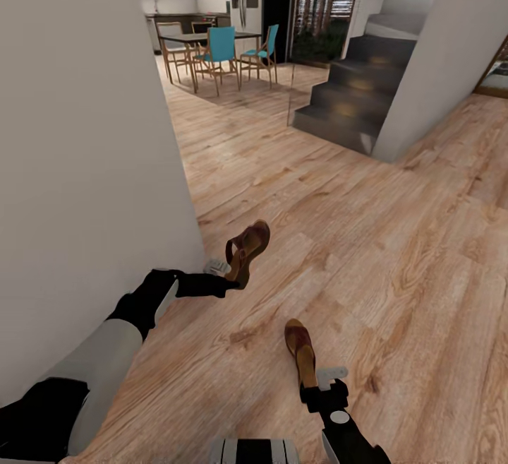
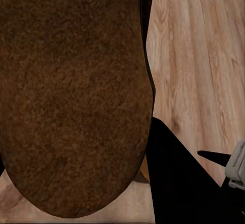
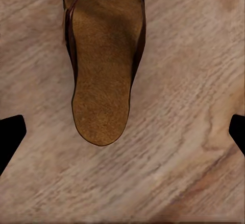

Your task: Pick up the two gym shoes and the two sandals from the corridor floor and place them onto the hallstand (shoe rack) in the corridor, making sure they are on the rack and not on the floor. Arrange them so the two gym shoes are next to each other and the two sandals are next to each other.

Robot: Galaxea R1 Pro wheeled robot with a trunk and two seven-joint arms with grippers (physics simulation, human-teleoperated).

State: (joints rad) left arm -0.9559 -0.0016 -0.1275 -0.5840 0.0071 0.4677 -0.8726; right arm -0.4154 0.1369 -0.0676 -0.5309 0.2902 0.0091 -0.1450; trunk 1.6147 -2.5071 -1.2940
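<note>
One dark-brown sandal (image 1: 248, 248) hangs tilted above the corridor floor (image 1: 395, 252), with my left gripper (image 1: 231, 275) shut on it. Its brown sole (image 2: 71, 96) looms close in the left wrist view, beside a black finger (image 2: 176, 183). The other sandal (image 1: 299, 349) lies flat on the floor, tan footbed (image 3: 104, 65) up. My right gripper (image 1: 322, 381) stands open just behind its heel, with its fingertips (image 3: 11, 134) wide apart on either side. The gym shoes and the hallstand are out of view.
A white wall (image 1: 85, 132) runs close along my left arm. Dark stairs (image 1: 353, 97) and a pale wall (image 1: 444, 54) stand ahead on the right. A dining table with teal chairs (image 1: 219, 47) is far ahead. Open wood floor lies to the right.
</note>
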